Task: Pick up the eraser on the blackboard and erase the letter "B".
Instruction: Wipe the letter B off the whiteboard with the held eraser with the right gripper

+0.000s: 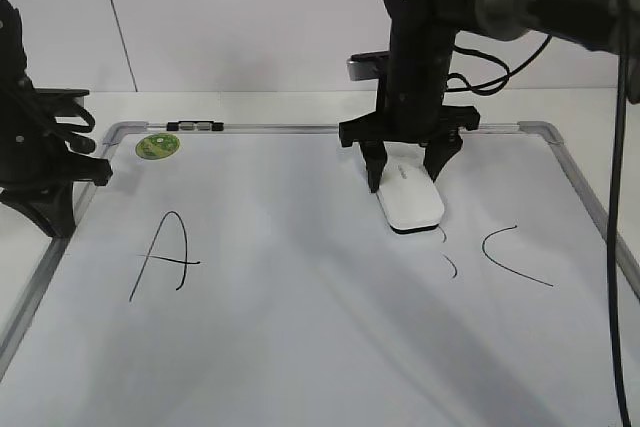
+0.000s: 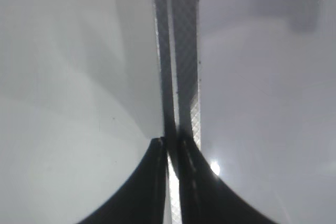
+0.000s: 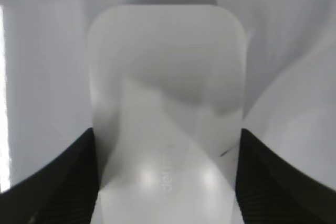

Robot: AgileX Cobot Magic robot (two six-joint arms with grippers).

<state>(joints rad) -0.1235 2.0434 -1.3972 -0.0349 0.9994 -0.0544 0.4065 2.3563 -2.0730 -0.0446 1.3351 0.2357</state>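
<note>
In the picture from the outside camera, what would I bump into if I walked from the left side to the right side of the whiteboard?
Black left tool → round green sticker → black drawn letter A → white rounded plastic eraser held in the black right tool → black curved letter C.

Right pincer [image 1: 405, 169] grips eraser [image 1: 410, 197] on blackboard [image 1: 300, 347]; letter "B" [image 1: 447, 252] mostly erased

A plain white wall [image 1: 240, 17] is seen at 12 o'clock, crossed by one thin dark vertical seam [image 1: 115, 17]. A white tabletop [image 1: 270, 107] is lit evenly.
</note>
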